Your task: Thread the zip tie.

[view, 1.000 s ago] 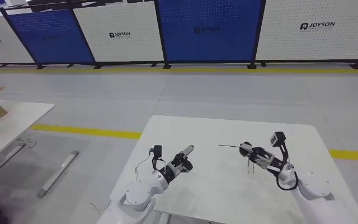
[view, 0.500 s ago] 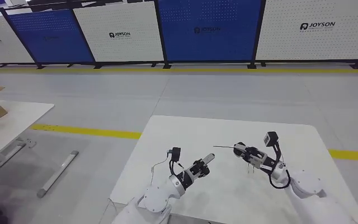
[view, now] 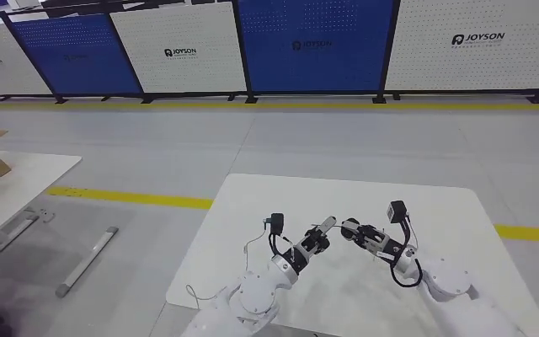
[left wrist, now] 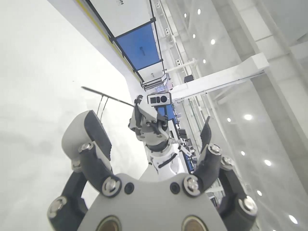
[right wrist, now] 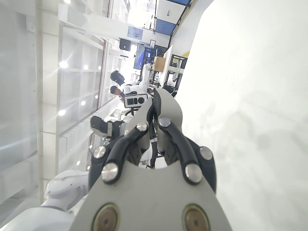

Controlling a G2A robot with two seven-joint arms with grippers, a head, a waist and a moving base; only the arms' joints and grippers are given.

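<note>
A thin black zip tie (left wrist: pixel 108 97) sticks out sideways above the white table (view: pixel 421 202). My right gripper (view: pixel 346 229) is shut on one end of it, and its fingers (right wrist: pixel 156 102) are pressed together in the right wrist view. My left gripper (view: pixel 325 227) is open and empty, its two fingers (left wrist: pixel 96 131) spread wide. The two grippers face each other at close range near the middle of the table, both held above it. The tie's free end points past the left gripper's side. The right gripper (left wrist: pixel 137 100) sits straight ahead in the left wrist view.
The table's front edge lies close under both arms, and its far half is bare. A second white table (view: pixel 25 177) stands off to the left across the floor. Blue and white pegboard panels (view: pixel 312 42) line the back.
The left arm has swung right and forward, and the right arm has shifted left with the zip tie. The gap between the grippers has shrunk to almost nothing.
</note>
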